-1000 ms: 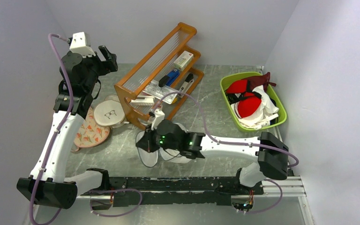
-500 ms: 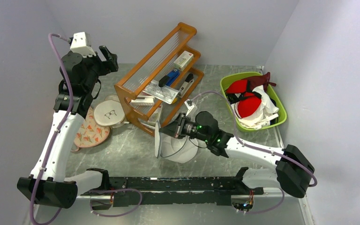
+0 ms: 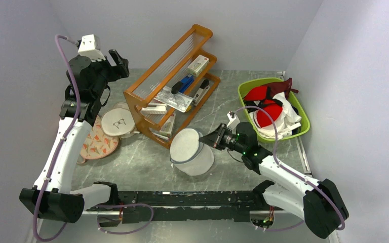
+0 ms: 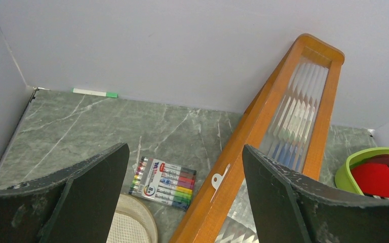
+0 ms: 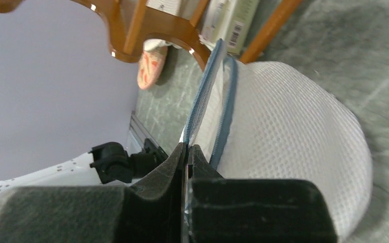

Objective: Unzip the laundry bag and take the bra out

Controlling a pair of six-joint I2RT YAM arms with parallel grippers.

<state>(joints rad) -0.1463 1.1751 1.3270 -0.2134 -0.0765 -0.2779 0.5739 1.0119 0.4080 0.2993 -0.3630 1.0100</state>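
Right pincer [image 3: 214, 140] clamps the zipper rim of the laundry bag [image 3: 190, 152], at its right edge; left pincer [image 4: 185, 152] gapes, raised. Grey marbled desk [image 3: 131, 162], pale walls [image 3: 182, 20].

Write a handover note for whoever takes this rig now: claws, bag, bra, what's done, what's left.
Left claw: open, empty, raised by the wooden rack.
Right claw: shut on the zipper rim of the laundry bag, which sits on the table, rim parted.
Bra: seemingly in the green basket; nothing red shows in the bag.
Left: check bag empty, release.
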